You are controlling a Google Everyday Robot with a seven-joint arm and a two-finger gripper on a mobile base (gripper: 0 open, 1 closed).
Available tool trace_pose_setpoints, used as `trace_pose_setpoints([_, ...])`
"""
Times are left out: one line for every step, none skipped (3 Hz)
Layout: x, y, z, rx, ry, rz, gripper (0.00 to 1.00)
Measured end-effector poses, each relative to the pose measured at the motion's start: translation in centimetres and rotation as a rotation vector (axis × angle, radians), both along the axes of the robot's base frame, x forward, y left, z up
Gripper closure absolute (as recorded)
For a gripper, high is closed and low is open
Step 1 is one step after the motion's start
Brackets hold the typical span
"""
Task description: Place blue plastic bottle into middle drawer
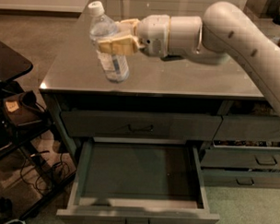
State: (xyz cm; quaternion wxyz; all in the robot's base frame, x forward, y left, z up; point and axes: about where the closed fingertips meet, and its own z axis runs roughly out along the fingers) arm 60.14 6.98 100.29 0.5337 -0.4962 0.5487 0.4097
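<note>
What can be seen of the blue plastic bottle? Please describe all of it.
The blue plastic bottle is small and of clear plastic, with a white screw cap and a pale label. It is tilted, cap toward the upper left. The claw is shut on its middle and holds it over the left part of the grey countertop, seemingly off the surface. Nothing else touches it. The middle drawer stands open below.

One camera only, set high in front of the cabinet [144, 125] and close by, looking steeply down on its top [192, 76] and the open middle drawer [138, 171]. The arm [244, 34] enters from the upper right. Its gripper [109, 39] sits upper left of centre, clasping the blue plastic bottle [115, 67].
</note>
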Motion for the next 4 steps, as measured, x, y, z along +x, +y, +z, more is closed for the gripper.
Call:
trace_pose_setpoints([-6.7, 0.1, 2.1, 0.095, 0.001, 0.004, 1.0])
trace_pose_setpoints([-11.8, -3.0, -0.1, 0.071, 0.053, -0.054, 1.0])
trace_pose_setpoints([-12.5, -6.1, -1.6, 0.062, 0.081, -0.121, 1.0])
trace_pose_setpoints([-12.3, -5.0, -2.6, 0.051, 0.071, -0.126, 1.0])
